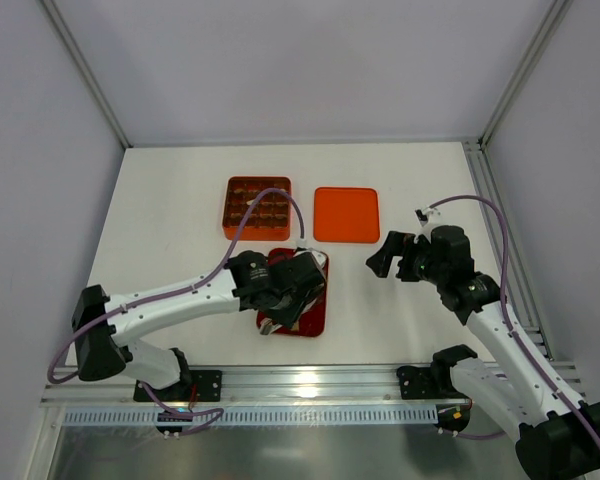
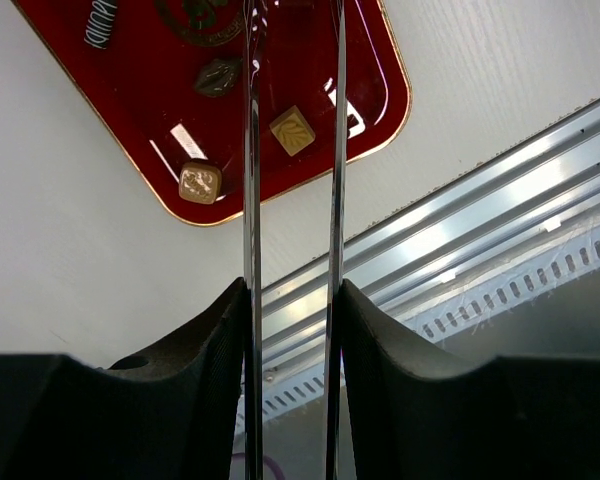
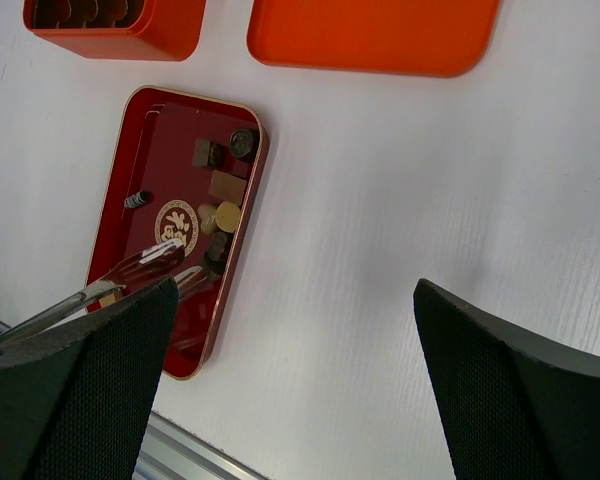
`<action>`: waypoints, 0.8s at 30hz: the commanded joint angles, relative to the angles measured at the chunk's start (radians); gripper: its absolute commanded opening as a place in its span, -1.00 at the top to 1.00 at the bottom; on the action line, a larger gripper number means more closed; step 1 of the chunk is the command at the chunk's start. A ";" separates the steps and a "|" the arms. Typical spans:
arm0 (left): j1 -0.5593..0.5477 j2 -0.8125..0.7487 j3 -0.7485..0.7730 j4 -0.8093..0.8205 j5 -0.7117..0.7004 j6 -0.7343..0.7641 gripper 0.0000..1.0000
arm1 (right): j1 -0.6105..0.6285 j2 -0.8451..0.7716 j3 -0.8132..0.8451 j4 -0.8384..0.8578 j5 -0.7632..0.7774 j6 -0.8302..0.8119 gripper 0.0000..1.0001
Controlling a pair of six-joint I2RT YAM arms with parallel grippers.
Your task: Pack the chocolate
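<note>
Several small chocolate pieces lie in the dark red tray (image 2: 130, 110): two tan squares (image 2: 293, 131) (image 2: 200, 182), a dark leaf-shaped piece (image 2: 217, 76) and a striped one (image 2: 101, 22). In the right wrist view more pieces (image 3: 227, 215) sit along the tray's right side. My left gripper (image 2: 292, 300) is shut on metal tongs (image 2: 250, 150), whose two blades reach over the tray, slightly apart, holding nothing. In the top view the left gripper (image 1: 280, 290) hangs over the tray (image 1: 315, 315). My right gripper (image 1: 385, 255) is open and empty above bare table right of the tray.
An orange box (image 1: 257, 207) with a grid of cells stands behind the tray, some cells dark with pieces. Its flat orange lid (image 1: 346, 214) lies to its right. An aluminium rail (image 2: 480, 200) runs along the near table edge, close to the tray.
</note>
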 commanded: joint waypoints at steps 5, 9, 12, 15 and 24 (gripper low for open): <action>-0.006 0.036 0.022 0.055 0.005 0.013 0.21 | 0.005 -0.016 0.014 0.001 0.014 -0.001 -1.00; -0.005 0.047 0.019 0.069 0.010 0.016 0.21 | 0.005 -0.017 0.015 0.001 0.014 -0.002 -1.00; -0.006 0.057 0.019 0.075 0.008 0.021 0.21 | 0.005 -0.017 0.015 0.001 0.015 -0.002 -0.99; -0.006 0.067 0.020 0.078 0.005 0.024 0.21 | 0.005 -0.019 0.017 0.000 0.017 -0.002 -0.99; -0.006 0.077 0.016 0.081 -0.001 0.029 0.23 | 0.005 -0.020 0.011 0.000 0.015 -0.002 -0.99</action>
